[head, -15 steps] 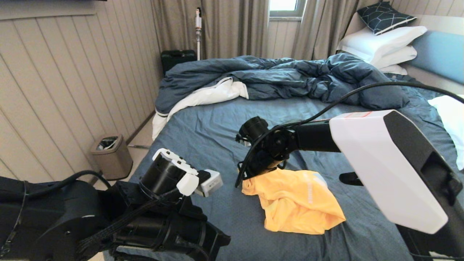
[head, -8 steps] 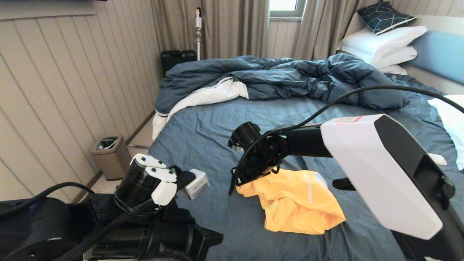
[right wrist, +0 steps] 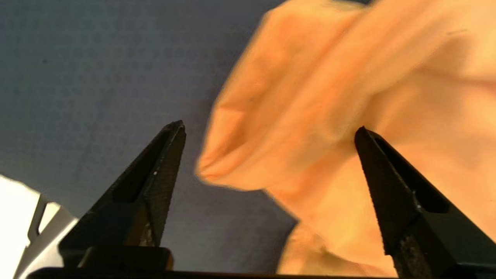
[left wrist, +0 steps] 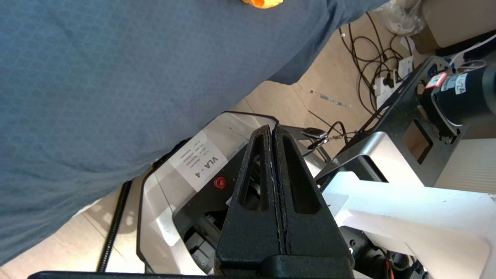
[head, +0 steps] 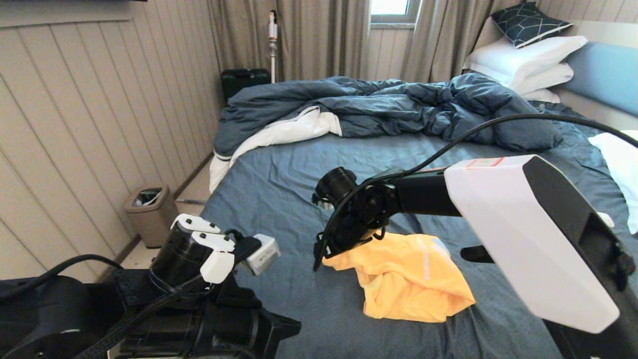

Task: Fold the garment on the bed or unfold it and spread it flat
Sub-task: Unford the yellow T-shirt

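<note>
The yellow garment [head: 408, 284] lies crumpled on the bed's dark blue sheet [head: 279, 189], near the front edge. My right gripper [right wrist: 268, 127] hovers open just over the garment's left corner [right wrist: 271, 128]. The fabric lies loose below the spread fingers [right wrist: 162, 170] and nothing is gripped. In the head view the right wrist [head: 356, 214] covers those fingers. My left gripper [left wrist: 272, 130] is shut and empty, hanging low beside the bed's front corner, over my own base. A scrap of the garment [left wrist: 263, 3] shows at the edge of the left wrist view.
A rumpled blue duvet [head: 398, 109] fills the far half of the bed, with white pillows [head: 523, 60] at the headboard and another [head: 620, 164] at the right edge. A bin [head: 152, 214] stands on the floor by the panelled wall. Cables [left wrist: 372, 77] lie on the floor.
The right jaws have opened and let the garment's corner drop onto the sheet. The left arm has shifted only slightly near the bed's front corner.
</note>
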Controlling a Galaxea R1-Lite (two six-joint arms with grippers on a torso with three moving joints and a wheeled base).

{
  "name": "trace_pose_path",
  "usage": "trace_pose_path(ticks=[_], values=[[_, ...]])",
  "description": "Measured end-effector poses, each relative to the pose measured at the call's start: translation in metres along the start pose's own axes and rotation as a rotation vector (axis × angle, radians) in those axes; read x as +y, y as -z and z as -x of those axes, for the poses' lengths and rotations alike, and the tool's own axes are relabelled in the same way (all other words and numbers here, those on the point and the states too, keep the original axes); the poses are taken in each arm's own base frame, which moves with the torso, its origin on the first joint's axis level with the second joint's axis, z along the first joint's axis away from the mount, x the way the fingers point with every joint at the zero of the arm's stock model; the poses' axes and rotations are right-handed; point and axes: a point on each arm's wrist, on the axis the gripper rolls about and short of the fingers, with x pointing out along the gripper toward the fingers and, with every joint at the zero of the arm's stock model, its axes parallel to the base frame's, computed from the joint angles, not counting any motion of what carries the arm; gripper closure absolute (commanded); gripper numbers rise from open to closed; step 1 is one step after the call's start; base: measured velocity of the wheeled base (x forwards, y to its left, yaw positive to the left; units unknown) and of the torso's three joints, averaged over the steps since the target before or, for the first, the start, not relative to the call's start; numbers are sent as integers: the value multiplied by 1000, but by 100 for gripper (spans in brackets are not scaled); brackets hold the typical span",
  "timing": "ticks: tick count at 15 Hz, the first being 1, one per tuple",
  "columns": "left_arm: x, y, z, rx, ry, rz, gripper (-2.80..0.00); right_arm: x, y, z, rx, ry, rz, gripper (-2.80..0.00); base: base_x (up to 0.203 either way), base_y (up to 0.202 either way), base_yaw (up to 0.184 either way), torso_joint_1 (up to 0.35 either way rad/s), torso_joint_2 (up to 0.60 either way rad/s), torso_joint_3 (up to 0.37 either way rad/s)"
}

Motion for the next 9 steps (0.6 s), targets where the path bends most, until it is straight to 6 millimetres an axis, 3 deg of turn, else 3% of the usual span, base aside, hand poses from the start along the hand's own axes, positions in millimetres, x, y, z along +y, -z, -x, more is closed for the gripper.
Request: trace_pose_path(ticks=[3,4,9], values=[[2,0,0,-1,-6,5,0,-1,1,-4,7,2,-1,-280,0,0,0,0,0,0],[3,0,0,-1,-7,7,0,-1,2,-5,11,3,0,0,0,0,0,0,0,0],[5,0,-3,8,-14,14,0,-1,4,-11,22,29,4,0,0,0,0,0,0,0]])
